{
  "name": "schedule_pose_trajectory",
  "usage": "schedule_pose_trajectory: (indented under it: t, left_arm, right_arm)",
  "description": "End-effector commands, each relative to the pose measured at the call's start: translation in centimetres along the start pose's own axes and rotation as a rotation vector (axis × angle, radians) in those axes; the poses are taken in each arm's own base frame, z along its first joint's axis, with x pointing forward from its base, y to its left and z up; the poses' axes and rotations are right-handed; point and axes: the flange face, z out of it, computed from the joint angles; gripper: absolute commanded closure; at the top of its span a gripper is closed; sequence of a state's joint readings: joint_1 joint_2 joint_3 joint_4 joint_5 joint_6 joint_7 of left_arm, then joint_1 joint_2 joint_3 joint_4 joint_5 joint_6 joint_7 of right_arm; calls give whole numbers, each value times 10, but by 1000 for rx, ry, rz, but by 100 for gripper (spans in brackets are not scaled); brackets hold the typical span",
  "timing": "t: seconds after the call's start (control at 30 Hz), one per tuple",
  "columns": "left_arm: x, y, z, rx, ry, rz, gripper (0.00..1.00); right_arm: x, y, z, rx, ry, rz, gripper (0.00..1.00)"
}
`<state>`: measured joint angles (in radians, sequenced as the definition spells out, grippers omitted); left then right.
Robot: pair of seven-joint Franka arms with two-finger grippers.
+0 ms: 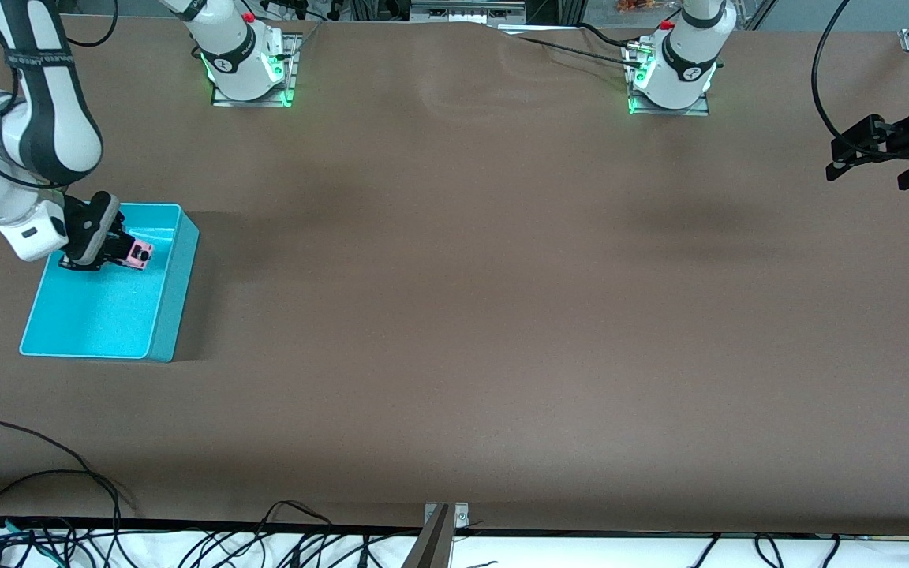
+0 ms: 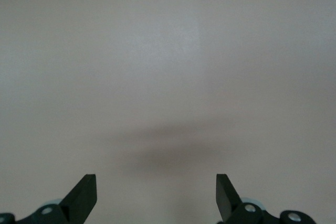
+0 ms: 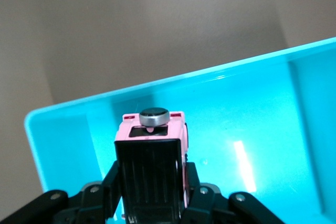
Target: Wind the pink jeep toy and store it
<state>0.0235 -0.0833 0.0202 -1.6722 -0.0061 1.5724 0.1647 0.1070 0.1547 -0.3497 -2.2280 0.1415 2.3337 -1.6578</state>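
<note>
i find no legible text, label, brand, number or sign on anything in view. there is lettering along my right arm's dark band (image 1: 35, 59), but it is too small for me to make out.

Right gripper (image 3: 152, 203) clamped on the pink jeep toy (image 3: 152, 145), black roof facing the camera, a round dark wheel on the jeep's end, toy held over the turquoise bin (image 3: 252, 129), brown table (image 3: 131, 24) around it
</note>
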Motion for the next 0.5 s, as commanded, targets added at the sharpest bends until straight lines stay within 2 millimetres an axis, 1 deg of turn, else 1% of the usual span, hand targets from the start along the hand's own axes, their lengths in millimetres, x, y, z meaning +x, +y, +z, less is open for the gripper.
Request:
schedule_pose_trajectory:
  t: [0.0,0.13,0.23,0.4,0.47]
  left_arm:
    - [0,2,-3,20,6,8,0]
    - [0,2,-3,20,6,8,0]
    - [1,3,-2,20,4,9,0]
    - [1,3,-2,20,4,9,0]
    - [1,3,-3,20,7,9,0]
  right_arm:
    - [-5,0,15,-7,-23,-59,71]
    - [-19,-4,28,-11,-34,-65,71]
    - [-22,-4,37,-4,-38,-59,71]
    - [-23,-2,44,-13,-46,-58,71]
    - [-23,-2,50,-7,-48,-54,71]
